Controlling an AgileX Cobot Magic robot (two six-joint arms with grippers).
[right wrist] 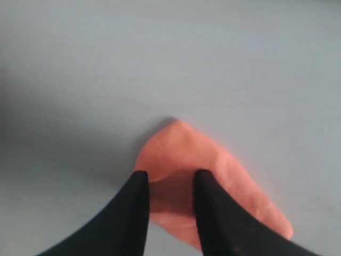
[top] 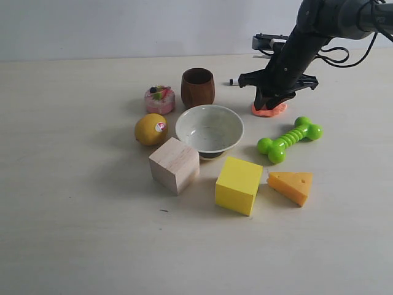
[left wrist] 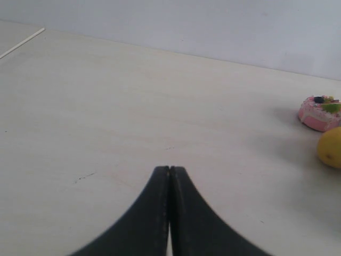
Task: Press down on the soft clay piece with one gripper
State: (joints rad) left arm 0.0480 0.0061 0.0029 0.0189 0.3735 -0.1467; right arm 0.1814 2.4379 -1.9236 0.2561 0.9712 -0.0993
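Note:
The soft clay piece point(top: 269, 111) is a small salmon-orange blob on the table at the back right, just behind the green bone toy point(top: 288, 139). My right gripper point(top: 271, 102) stands straight down on it, covering most of it in the exterior view. In the right wrist view its two dark fingertips point(right wrist: 140, 184) are a little apart, and my right gripper point(right wrist: 171, 178) rests its tips on the clay point(right wrist: 184, 146), which shows a dent between them. My left gripper point(left wrist: 169, 169) is shut and empty over bare table, out of the exterior view.
A brown cup point(top: 198, 86), white bowl point(top: 209, 128), pink cake toy point(top: 159, 99), yellow fruit point(top: 151, 129), wooden cube point(top: 175, 165), yellow cube point(top: 238, 185) and cheese wedge point(top: 291, 185) lie left of and in front of the clay.

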